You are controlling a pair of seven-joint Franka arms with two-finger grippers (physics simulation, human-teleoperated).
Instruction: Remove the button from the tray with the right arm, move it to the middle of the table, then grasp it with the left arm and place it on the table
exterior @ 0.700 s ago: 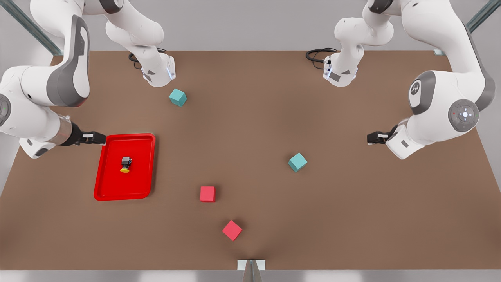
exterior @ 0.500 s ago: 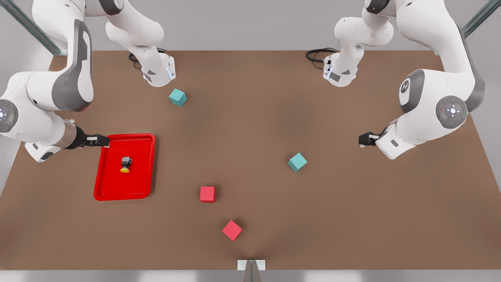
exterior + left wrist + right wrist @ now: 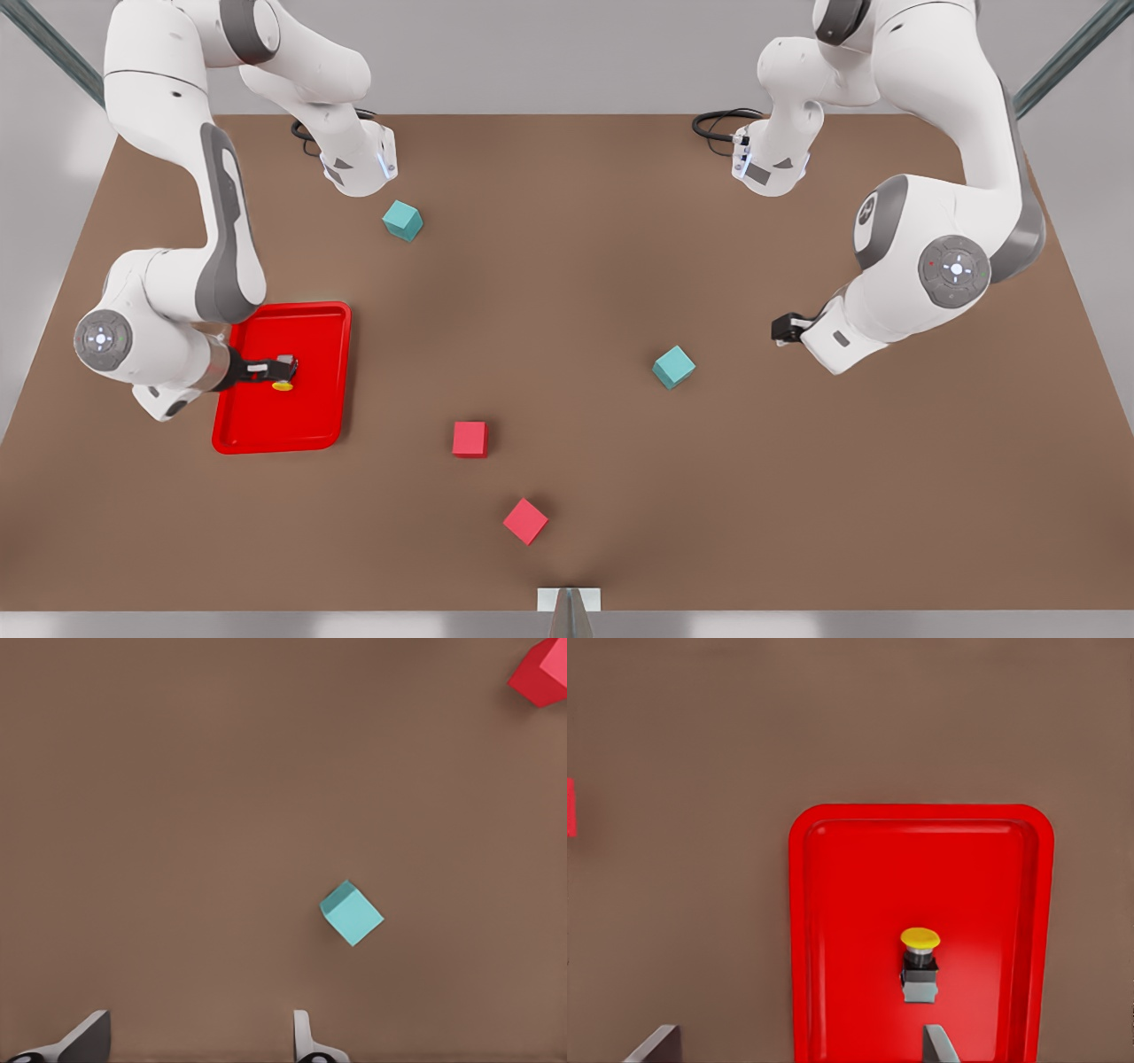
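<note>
Both grippers' fingers wide — right gripper (image 3: 282,363) over tray; left gripper (image 3: 783,329) waits.

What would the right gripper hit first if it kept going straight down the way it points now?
Most likely the rim of the red tray; the button lies on its side in the tray, off to one side of the right gripper. Height above it is hard to judge.
</note>
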